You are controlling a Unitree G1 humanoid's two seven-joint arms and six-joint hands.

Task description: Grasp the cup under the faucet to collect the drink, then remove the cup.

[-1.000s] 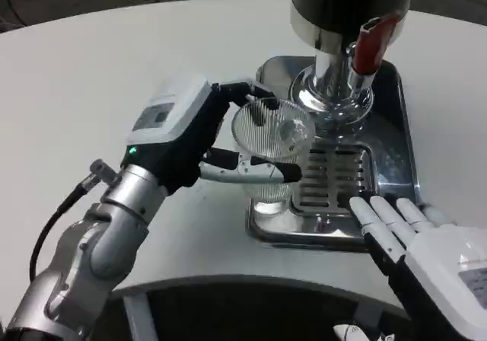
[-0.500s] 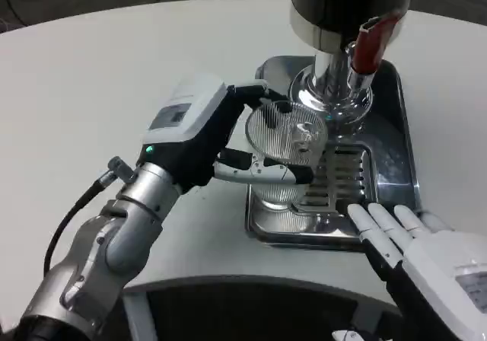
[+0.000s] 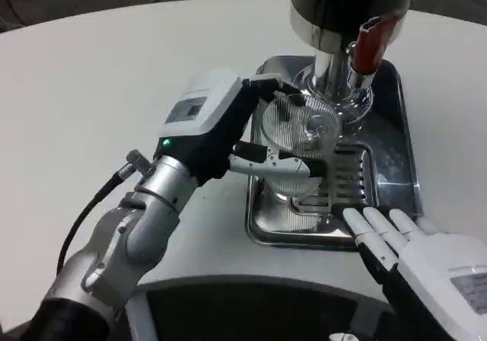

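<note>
Head view looks down on a white table [image 3: 91, 90] where a shiny metal drip tray [image 3: 399, 120] sits under a drink dispenser [image 3: 346, 6]. On the dispenser's front is a red tap lever [image 3: 367, 43], and its chrome base [image 3: 335, 90] stands at the back of the tray. The left hand [image 3: 221, 124] reaches in from the picture's left and holds the cup [image 3: 298, 139], a clear ribbed glass, with fingers curled round its far side and others across its near side. The cup sits over the tray's left part, just in front of the chrome base and below the dispenser body, its mouth tilted slightly toward the camera. Whether its bottom touches the tray cannot be told. The slotted grate [image 3: 351, 175] lies just right of the cup. The right hand [image 3: 426, 261] is held above the table's near edge, holding nothing, its fingers straight and slightly spread, their tips at the tray's front right corner.
</note>
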